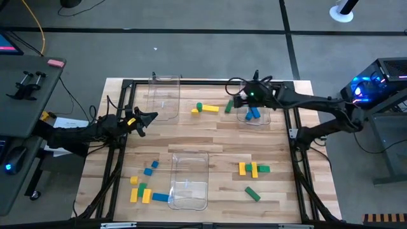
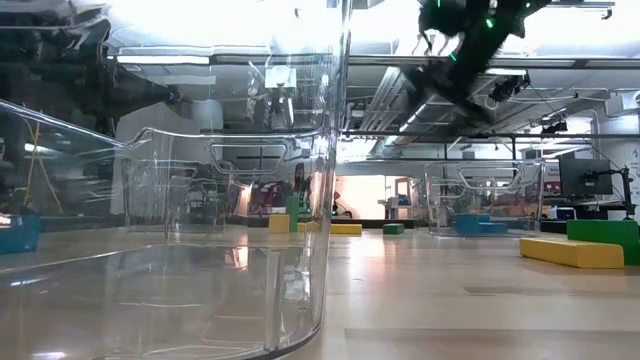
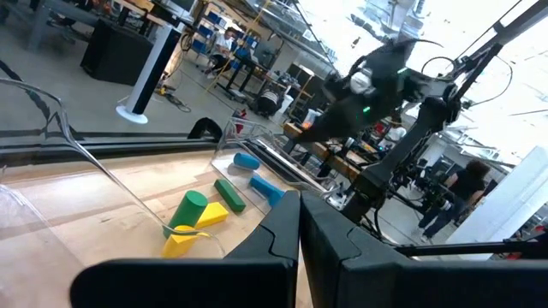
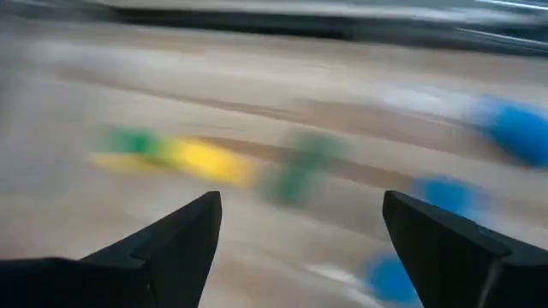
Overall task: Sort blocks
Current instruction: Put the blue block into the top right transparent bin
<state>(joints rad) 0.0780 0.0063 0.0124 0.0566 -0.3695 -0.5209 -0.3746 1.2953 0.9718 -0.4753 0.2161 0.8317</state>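
Note:
The blocks lie in groups. A green round (image 1: 199, 107), a yellow bar (image 1: 210, 109) and a green block (image 1: 229, 106) sit mid-table at the far side. Blue blocks (image 1: 253, 114) lie in the far right clear bin (image 1: 262, 121). Blue, yellow and green ones (image 1: 144, 187) are near left, and yellow and green ones (image 1: 254, 170) near right. My right gripper (image 1: 239, 100) hovers open at that bin's left edge; its wrist view (image 4: 300, 222) is blurred. My left gripper (image 1: 145, 119) is shut, raised at the table's left, with nothing between its fingers (image 3: 300, 235).
An empty clear bin (image 1: 163, 95) stands far left, just beyond my left gripper, and another (image 1: 189, 180) near centre fills the low view's left (image 2: 200, 200). A black frame (image 1: 121, 127) runs round the table. Bare wood lies mid-table between the bins.

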